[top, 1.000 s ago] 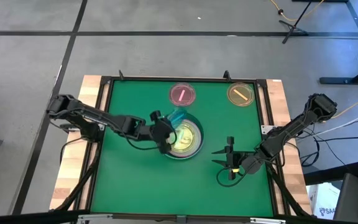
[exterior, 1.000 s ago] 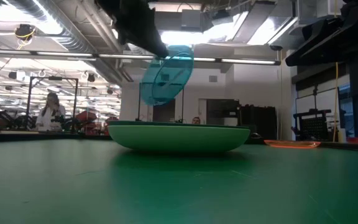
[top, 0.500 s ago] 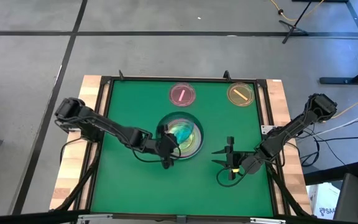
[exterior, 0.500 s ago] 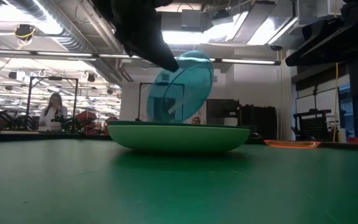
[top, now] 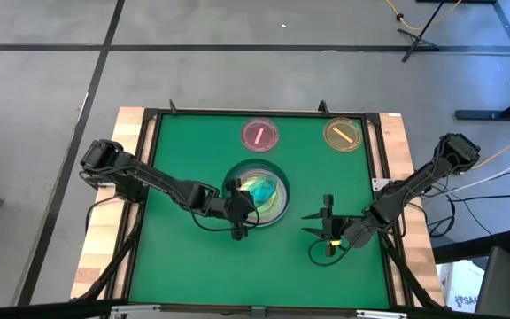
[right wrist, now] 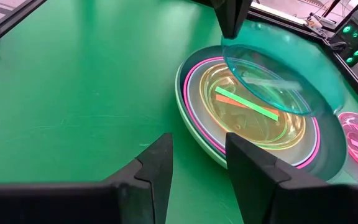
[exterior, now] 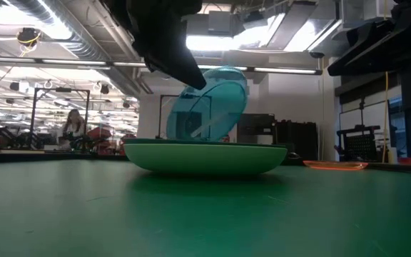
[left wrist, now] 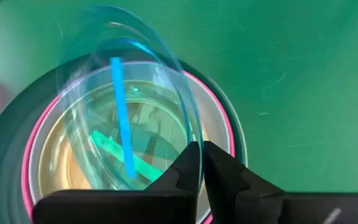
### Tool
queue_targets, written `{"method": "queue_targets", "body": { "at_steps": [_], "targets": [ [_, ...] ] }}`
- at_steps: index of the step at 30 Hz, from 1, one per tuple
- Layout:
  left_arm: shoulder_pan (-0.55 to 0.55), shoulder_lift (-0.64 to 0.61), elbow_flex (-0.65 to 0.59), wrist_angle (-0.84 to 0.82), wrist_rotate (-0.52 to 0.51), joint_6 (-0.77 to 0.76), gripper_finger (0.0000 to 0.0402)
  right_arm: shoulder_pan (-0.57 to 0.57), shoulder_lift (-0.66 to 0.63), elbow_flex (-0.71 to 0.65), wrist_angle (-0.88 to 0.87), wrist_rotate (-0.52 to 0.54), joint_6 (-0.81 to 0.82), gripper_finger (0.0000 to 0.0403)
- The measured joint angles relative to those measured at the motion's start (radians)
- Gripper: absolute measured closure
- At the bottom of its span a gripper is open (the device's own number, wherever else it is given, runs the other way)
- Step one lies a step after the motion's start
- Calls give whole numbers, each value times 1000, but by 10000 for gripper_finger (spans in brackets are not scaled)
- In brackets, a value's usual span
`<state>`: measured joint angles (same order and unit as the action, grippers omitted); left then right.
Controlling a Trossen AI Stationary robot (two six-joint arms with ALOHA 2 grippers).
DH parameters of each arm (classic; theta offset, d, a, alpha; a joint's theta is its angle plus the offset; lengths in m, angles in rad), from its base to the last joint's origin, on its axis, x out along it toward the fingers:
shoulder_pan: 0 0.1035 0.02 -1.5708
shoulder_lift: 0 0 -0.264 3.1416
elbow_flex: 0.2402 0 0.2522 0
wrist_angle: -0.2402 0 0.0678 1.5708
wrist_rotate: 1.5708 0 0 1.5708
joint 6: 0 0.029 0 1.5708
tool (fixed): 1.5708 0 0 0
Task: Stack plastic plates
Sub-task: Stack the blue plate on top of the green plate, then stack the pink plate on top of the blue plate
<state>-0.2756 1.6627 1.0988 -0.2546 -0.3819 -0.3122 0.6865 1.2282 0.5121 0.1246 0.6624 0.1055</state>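
A stack of large plates (top: 277, 209), dark green outermost with pink and pale rims inside, sits mid-table with a small translucent green plate (right wrist: 253, 109) lying in it. My left gripper (top: 237, 211) is at the stack's near-left rim, shut on a small translucent blue plate (top: 257, 188) tilted above the stack. A small pink plate (top: 260, 135) and a small amber plate (top: 343, 134) lie flat near the far edge. My right gripper (top: 326, 227) waits open to the right of the stack, well above the table. Other plates do not show apart. My left gripper pinches the blue plate's rim (left wrist: 190, 127) between its two fingers, coming from the table's left side and slanting down. The plate is steeply tilted over the stack (exterior: 205, 107), its held edge high. Its lower edge dips behind the stack's rim; whether it touches, I cannot tell.
A dark raised frame (top: 374, 151) borders the green mat. Bare mat (top: 184, 257) lies left of and in front of the stack. In the low view a person (exterior: 71, 128) is far off in the room behind.
My left gripper has carried the blue plate from the stack's far-left side toward the near edge and down. The plate, which hung clear above the stack, now stands over its middle with its lower edge sunk behind the rim. It has stayed tilted in the hold.
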Motion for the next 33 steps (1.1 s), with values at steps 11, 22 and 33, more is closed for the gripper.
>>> {"method": "queue_targets", "body": {
  "at_steps": [11,22,33],
  "targets": [
    [18,0,0,-67,7,-19,332,0,0,0,0,0,0,263],
    [90,-45,0,-100,41,18,309,0,0,0,6,0,-3,263],
    [320,-49,1,-105,122,1,277,0,0,0,8,35,-22,263]
  ]
}}
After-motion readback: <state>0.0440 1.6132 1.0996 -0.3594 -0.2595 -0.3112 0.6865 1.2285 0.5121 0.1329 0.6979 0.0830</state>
